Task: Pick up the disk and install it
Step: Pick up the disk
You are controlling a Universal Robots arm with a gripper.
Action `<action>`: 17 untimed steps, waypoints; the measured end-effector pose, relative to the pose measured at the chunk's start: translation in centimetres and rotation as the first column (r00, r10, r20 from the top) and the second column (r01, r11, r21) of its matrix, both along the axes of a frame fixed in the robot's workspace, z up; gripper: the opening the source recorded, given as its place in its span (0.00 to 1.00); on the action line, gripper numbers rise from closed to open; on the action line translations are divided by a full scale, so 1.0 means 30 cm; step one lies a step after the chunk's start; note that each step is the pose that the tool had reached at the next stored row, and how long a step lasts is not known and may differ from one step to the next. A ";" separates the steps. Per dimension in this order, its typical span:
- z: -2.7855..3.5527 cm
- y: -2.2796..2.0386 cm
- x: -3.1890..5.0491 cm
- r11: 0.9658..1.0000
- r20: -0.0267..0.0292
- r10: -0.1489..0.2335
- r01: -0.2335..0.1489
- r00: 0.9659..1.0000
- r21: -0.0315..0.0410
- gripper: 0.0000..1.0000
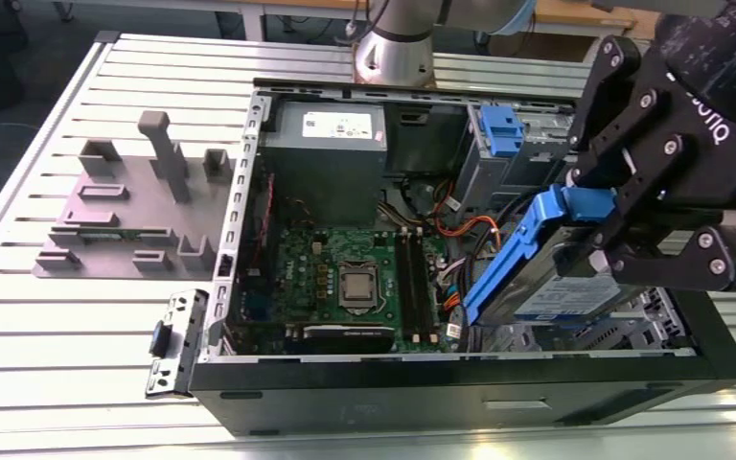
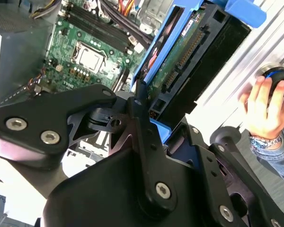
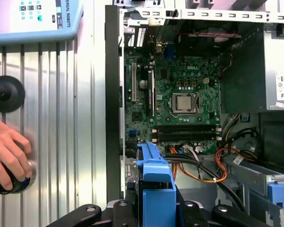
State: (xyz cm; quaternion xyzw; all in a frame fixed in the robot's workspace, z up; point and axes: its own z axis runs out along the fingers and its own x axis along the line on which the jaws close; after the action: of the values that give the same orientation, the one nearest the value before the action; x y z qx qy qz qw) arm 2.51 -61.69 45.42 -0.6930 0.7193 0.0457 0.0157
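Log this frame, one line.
gripper: shut on disk | disk: tilted, above open computer case | not installed

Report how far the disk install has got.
Done: the pick-up. The gripper is shut on the disk, holding it tilted in its blue caddy above the open computer case, at the exterior view's right. In hand: the disk hangs over the drive bay area beside the motherboard, not seated. Left: seating it in the case. A person's hand rests on a knob on the table.
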 end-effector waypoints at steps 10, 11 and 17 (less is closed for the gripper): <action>-0.007 0.000 0.069 1.000 -0.005 0.000 0.000 1.000 0.005 0.36; -0.008 0.000 0.076 1.000 -0.005 0.000 0.000 1.000 0.005 0.36; -0.014 0.006 0.122 1.000 -0.007 0.000 0.000 1.000 0.005 0.36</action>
State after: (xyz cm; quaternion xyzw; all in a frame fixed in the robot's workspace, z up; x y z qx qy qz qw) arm 6.18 -61.53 45.00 -0.6928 0.7192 0.0500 0.0148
